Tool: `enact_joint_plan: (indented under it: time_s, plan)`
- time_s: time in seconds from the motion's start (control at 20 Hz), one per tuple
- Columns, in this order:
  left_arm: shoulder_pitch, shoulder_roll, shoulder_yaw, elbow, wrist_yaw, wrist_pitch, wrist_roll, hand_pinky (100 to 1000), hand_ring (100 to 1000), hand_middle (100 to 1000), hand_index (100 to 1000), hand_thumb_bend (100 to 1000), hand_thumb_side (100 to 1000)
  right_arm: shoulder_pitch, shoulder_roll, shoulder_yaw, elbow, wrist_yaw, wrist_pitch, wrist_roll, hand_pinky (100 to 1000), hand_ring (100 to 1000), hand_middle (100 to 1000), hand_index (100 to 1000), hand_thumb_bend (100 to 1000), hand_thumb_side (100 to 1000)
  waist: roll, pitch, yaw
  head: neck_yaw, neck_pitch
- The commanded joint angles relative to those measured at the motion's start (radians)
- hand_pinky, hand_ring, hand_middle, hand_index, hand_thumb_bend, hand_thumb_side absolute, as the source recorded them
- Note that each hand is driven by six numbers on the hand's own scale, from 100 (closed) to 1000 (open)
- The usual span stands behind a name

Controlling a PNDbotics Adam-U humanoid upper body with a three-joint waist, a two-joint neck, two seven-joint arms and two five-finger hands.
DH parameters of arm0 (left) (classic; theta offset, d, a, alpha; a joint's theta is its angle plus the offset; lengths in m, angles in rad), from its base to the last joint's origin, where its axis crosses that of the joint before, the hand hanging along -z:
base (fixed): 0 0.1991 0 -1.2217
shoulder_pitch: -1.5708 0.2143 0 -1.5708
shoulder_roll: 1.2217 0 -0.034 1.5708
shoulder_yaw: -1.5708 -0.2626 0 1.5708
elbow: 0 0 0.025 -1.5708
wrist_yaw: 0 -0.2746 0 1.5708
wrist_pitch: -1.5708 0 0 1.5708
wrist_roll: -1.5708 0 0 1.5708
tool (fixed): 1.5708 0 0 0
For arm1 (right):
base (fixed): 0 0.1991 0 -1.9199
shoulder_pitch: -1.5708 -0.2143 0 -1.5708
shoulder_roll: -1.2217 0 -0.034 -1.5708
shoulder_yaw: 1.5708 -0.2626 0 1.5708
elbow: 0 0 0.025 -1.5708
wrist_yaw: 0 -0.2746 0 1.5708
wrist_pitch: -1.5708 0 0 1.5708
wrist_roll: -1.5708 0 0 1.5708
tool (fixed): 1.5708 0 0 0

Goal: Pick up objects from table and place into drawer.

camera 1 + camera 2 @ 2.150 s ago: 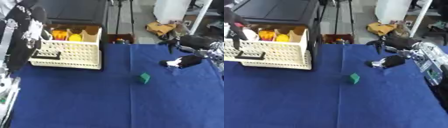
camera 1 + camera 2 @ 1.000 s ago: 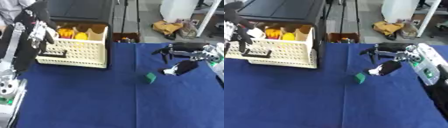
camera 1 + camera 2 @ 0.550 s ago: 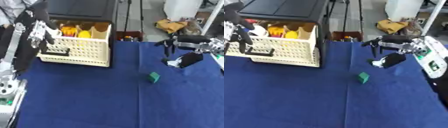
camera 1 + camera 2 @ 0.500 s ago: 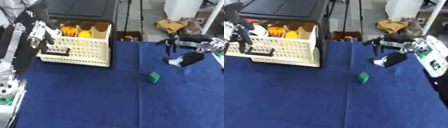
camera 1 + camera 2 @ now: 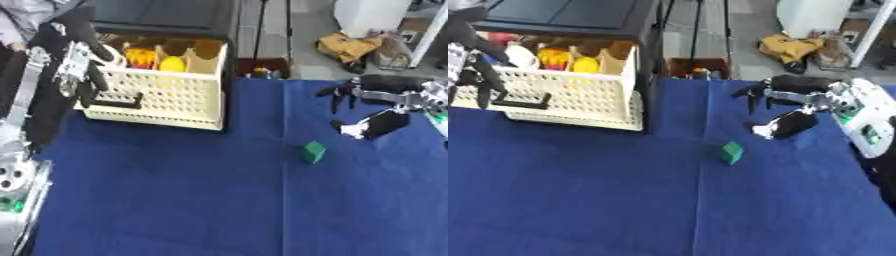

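Right hand [image 5: 785, 107], fingers spread and holding nothing, is nearing the green block [image 5: 731, 152], which remains mid-worktop, ungrasped. Left hand [image 5: 83, 70] stays at the open drawer's [image 5: 166, 97] front, fingers relaxed. Pick not begun.

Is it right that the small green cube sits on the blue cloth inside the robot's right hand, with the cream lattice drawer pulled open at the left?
Not quite: in the left eye view the small green cube lies on the blue cloth apart from the right hand, which holds nothing. The cream lattice drawer is open at the left.
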Motion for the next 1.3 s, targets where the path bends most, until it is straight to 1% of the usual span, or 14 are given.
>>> enact_joint_plan:
  time_s: [0.05, 0.1, 0.2, 0.25, 0.35, 0.45, 0.65, 0.9, 0.95, 1.1, 1.3]
  plan:
    - [-0.014, 0.008, -0.004, -0.013, 0.005, 0.0, -0.005, 171, 361, 505, 893, 127, 927, -0.012, -0.039, 0.021, -0.027, -0.025, -0.335, 0.326, 648, 777, 644, 1000, 288, 646, 0.002, -0.018, 0.003, -0.002, -0.011]
    - [-0.014, 0.007, -0.004, -0.013, 0.005, -0.001, -0.006, 171, 361, 505, 893, 125, 927, -0.009, -0.041, 0.031, -0.036, -0.031, -0.335, 0.326, 647, 776, 644, 1000, 300, 653, 0.001, -0.017, 0.004, -0.004, -0.012]
    - [-0.014, 0.007, -0.004, -0.013, 0.006, -0.001, -0.009, 173, 361, 505, 895, 120, 927, -0.004, -0.047, 0.047, -0.051, -0.03, -0.335, 0.326, 644, 773, 666, 1000, 404, 696, 0.0, -0.016, 0.006, -0.004, -0.012]
    - [-0.014, 0.006, -0.004, -0.013, 0.006, 0.0, -0.009, 172, 360, 504, 895, 120, 927, -0.002, -0.051, 0.052, -0.056, -0.024, -0.335, 0.326, 642, 770, 668, 1000, 425, 705, 0.0, -0.016, 0.006, -0.005, -0.012]
    - [-0.014, 0.006, -0.004, -0.013, 0.007, -0.001, -0.009, 172, 360, 504, 895, 116, 928, 0.0, -0.054, 0.054, -0.065, -0.015, -0.335, 0.326, 638, 766, 666, 1000, 450, 716, -0.001, -0.016, 0.005, -0.007, -0.013]
    - [-0.013, 0.005, -0.005, -0.013, 0.008, 0.0, -0.012, 172, 360, 504, 895, 112, 928, 0.001, -0.054, 0.053, -0.07, -0.012, -0.335, 0.326, 635, 753, 665, 1000, 455, 716, -0.001, -0.016, 0.005, -0.011, -0.015]
    - [-0.011, 0.004, -0.004, -0.013, 0.01, 0.001, -0.013, 173, 361, 505, 895, 101, 930, 0.003, -0.054, 0.055, -0.067, -0.008, -0.335, 0.326, 633, 739, 659, 1000, 429, 708, -0.001, -0.016, 0.009, -0.015, -0.019]
    - [-0.01, 0.003, -0.004, -0.013, 0.011, 0.001, -0.014, 174, 361, 505, 895, 100, 931, 0.005, -0.053, 0.058, -0.063, -0.001, -0.335, 0.326, 634, 740, 659, 1000, 423, 703, 0.0, -0.016, 0.009, -0.017, -0.02]
    - [-0.01, 0.003, -0.004, -0.013, 0.012, 0.001, -0.014, 175, 362, 506, 896, 100, 934, 0.006, -0.055, 0.061, -0.061, 0.004, -0.335, 0.326, 631, 708, 671, 1000, 357, 658, -0.001, -0.015, 0.01, -0.018, -0.022]
    - [-0.008, 0.002, -0.004, -0.013, 0.013, 0.001, -0.014, 174, 361, 505, 895, 100, 934, 0.009, -0.062, 0.073, -0.051, 0.032, -0.335, 0.326, 636, 702, 702, 1000, 326, 635, -0.001, -0.012, 0.014, -0.02, -0.026]
    - [-0.007, 0.002, -0.003, -0.013, 0.014, 0.001, -0.015, 173, 361, 505, 894, 100, 934, 0.014, -0.067, 0.082, -0.044, 0.059, -0.335, 0.326, 636, 702, 706, 1000, 322, 632, -0.001, -0.009, 0.018, -0.02, -0.027]
